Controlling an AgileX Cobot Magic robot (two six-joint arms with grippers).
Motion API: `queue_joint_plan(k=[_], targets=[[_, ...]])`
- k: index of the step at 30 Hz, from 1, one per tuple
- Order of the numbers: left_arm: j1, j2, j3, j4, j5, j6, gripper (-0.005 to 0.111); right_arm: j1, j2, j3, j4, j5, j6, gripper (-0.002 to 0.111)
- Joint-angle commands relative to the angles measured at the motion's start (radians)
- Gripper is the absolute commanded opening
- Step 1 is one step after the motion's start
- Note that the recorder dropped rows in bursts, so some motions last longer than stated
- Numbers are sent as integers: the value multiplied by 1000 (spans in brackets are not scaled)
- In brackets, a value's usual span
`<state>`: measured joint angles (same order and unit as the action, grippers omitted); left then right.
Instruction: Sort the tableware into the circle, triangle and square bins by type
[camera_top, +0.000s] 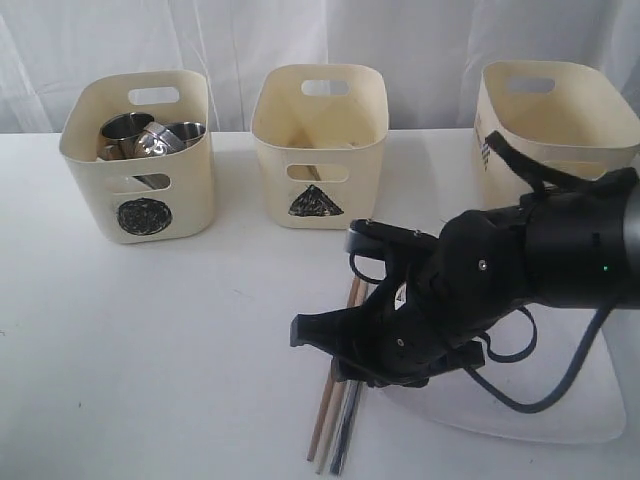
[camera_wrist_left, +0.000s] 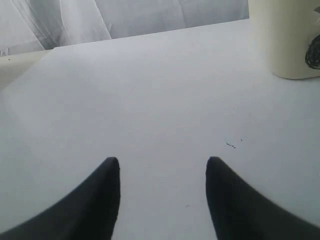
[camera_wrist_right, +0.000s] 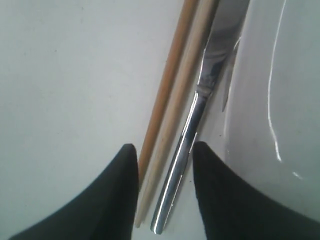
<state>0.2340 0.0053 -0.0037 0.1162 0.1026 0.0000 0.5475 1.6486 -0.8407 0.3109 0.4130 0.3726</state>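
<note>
Two wooden chopsticks (camera_wrist_right: 172, 100) and a steel knife (camera_wrist_right: 200, 105) lie side by side on the table, just beside the rim of the large white square plate (camera_wrist_right: 272, 100). My right gripper (camera_wrist_right: 165, 150) is open low over them, one finger on each side of the chopsticks and knife together. In the exterior view that gripper (camera_top: 335, 372) reaches across the plate (camera_top: 570, 405) to the chopsticks (camera_top: 322, 425) and knife (camera_top: 346, 440). Steel mugs (camera_top: 150, 135) fill the circle bin (camera_top: 135, 195). My left gripper (camera_wrist_left: 162, 165) hangs open over bare table. The spoon and bowls are hidden.
The triangle bin (camera_top: 318, 190) stands at the back middle and the square bin (camera_top: 555, 120) at the back right, partly behind the right arm. The left wrist view shows a corner of the circle bin (camera_wrist_left: 290, 45). White curtains hang behind the table.
</note>
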Motion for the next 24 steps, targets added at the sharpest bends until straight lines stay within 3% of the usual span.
queue_joint_plan(k=[1,24], targets=[[2,-5,4,-10,-4,0,56,4,37,3,33,-39,-44,35],[2,-5,4,-10,-4,0,56,4,142,-99,115,-48,-141,35]])
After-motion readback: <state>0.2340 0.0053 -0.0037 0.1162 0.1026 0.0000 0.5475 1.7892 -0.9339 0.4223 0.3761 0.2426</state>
